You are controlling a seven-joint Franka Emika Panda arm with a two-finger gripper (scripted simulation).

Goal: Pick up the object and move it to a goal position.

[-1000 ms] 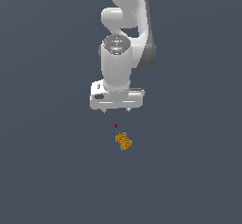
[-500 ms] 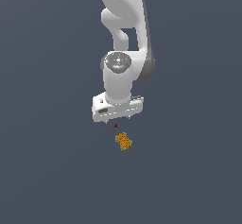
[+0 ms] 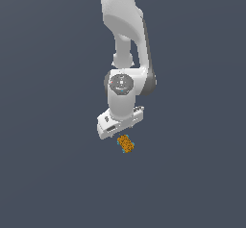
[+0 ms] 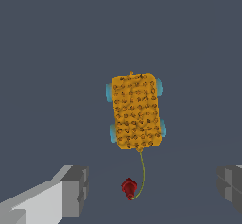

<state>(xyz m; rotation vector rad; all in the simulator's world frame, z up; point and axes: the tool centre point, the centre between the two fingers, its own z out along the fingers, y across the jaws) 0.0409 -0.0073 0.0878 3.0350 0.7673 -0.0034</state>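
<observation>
Orange block: the object (image 4: 136, 112) is a small speckled orange rectangle with light-blue bits at its long edges; it lies flat on the dark grey worktop (image 3: 53, 174).
Where it lies: in the exterior view the object (image 3: 126, 144) sits just under my white arm (image 3: 126, 44), wholly in view just beyond my hand.
Gripper: my gripper (image 4: 151, 190) is released, its grey fingers (image 4: 75, 191) spread wide with nothing between them; the object lies beyond the fingertips, not yet between them.
Gripper in the exterior view: only its white body (image 3: 119, 124) shows; the fingers are hidden from that side.
Thin cord: a fine yellowish cord (image 4: 142, 176) runs from the object's near short edge to a red knob.
Red knob: the red knob (image 4: 129, 188) sits between my two fingers, near the object but apart from it.
Containers: I see none.
In the way: only the cord and the red knob lie between my fingers and the object.
</observation>
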